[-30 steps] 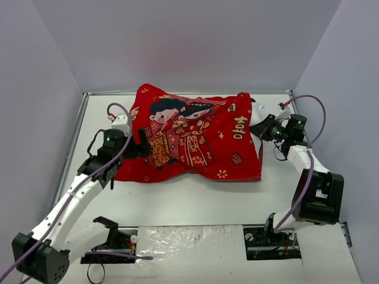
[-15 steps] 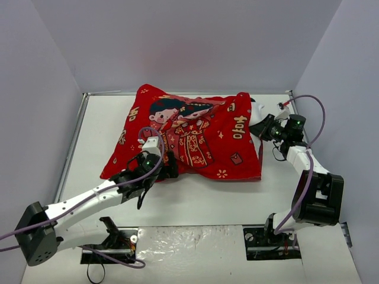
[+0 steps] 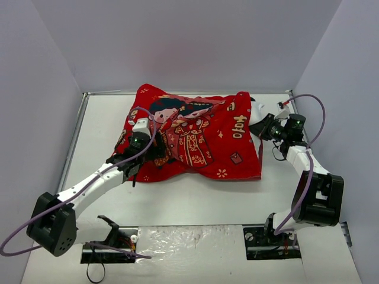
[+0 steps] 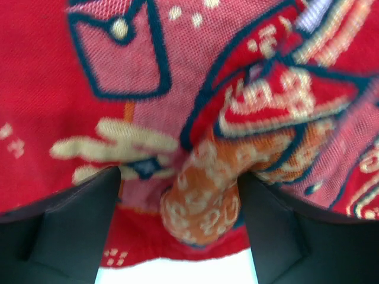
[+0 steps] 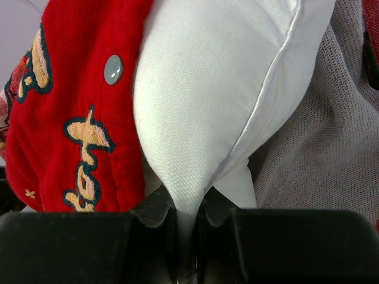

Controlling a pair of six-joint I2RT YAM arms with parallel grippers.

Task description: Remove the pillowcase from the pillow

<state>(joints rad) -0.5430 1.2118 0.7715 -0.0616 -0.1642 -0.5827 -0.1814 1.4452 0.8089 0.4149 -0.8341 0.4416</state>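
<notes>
The red pillowcase [image 3: 195,133] with its cartoon children lies spread over the middle of the table. My left gripper [image 3: 155,155] sits low on its front left part. In the left wrist view the gripper [image 4: 180,236] is open, and a raised orange-patterned fold [image 4: 201,207] of the pillowcase [image 4: 118,71] stands between the fingers. A white corner of the pillow [image 3: 256,113] sticks out of the case's right end. My right gripper [image 3: 261,128] is shut on that pillow corner [image 5: 207,89], pinched between its fingertips [image 5: 186,207], beside the red pillowcase edge [image 5: 71,118].
The white table [image 3: 195,195] is boxed in by pale walls on three sides. A crinkled shiny sheet [image 3: 195,242] lies between the arm bases at the near edge. A grey snap button [image 5: 113,69] and the case's grey mesh lining [image 5: 320,148] show near the pillow corner.
My left arm left the pillowcase's left edge, swung round by the near edge, and now rests on its front left part. The right arm and its grip have not moved.
</notes>
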